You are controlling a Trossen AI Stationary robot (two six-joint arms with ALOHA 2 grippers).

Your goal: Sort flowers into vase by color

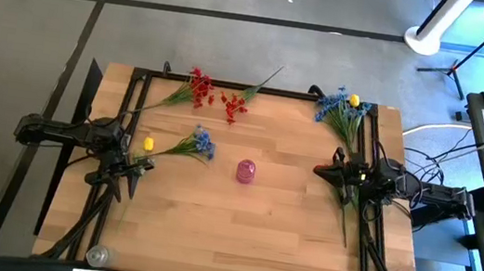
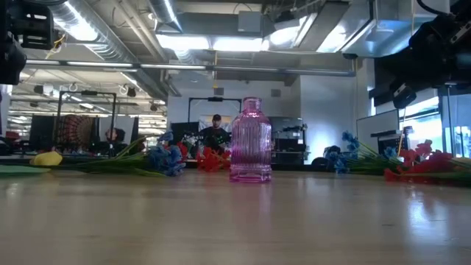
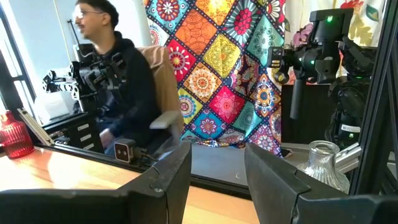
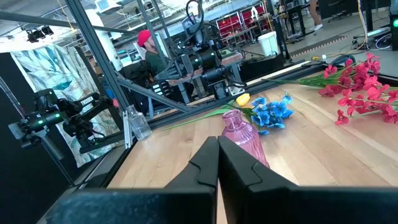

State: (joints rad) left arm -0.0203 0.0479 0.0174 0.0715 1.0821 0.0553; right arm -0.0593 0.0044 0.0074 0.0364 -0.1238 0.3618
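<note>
We see bare tabletop [image 1: 239, 229] all around the pink vase [image 1: 246, 171]. Beyond it, red sprigs [image 1: 227, 104] and blue sprigs [image 1: 196, 144] block passage.

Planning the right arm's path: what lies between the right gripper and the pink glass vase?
Only bare wooden tabletop between right gripper and pink glass vase, per the high view.

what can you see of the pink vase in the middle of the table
The pink vase is a small bottle of clear, pink-tinted glass with vertical ribs, a narrow neck and a flared lip. It stands upright near the middle of the wooden table, empty, with no stem in it. Nothing touches it: the blue and yellow sprig lies on the side of the left hand, apart from it, and the right hand is well off on its other side.
</note>
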